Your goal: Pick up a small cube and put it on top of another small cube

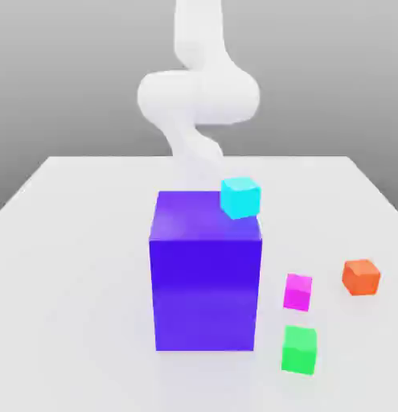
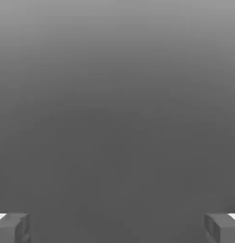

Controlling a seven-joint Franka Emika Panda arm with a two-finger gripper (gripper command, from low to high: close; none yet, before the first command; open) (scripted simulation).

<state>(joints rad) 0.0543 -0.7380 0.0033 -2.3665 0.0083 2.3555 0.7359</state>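
On the white table (image 1: 81,241) a big blue-purple block (image 1: 206,282) stands in the middle; a cyan cube (image 1: 240,197) sits tilted on its top far corner, and the white arm (image 1: 198,92) rises behind it. Toward the exterior view's right lie the small magenta cube (image 1: 298,291), the green cube (image 1: 300,349) just nearer the camera, apart from it, and an orange cube (image 1: 361,277) farther right. In the hand view the gripper (image 2: 117,228) has its fingers (image 2: 12,228) wide apart, holding nothing.

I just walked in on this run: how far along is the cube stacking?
Nothing looks done yet. The magenta cube sits on the table, apart from the green cube. Nothing is in hand: the tool is open and empty. Left: grasp the magenta cube, lift it and set it on the green one.
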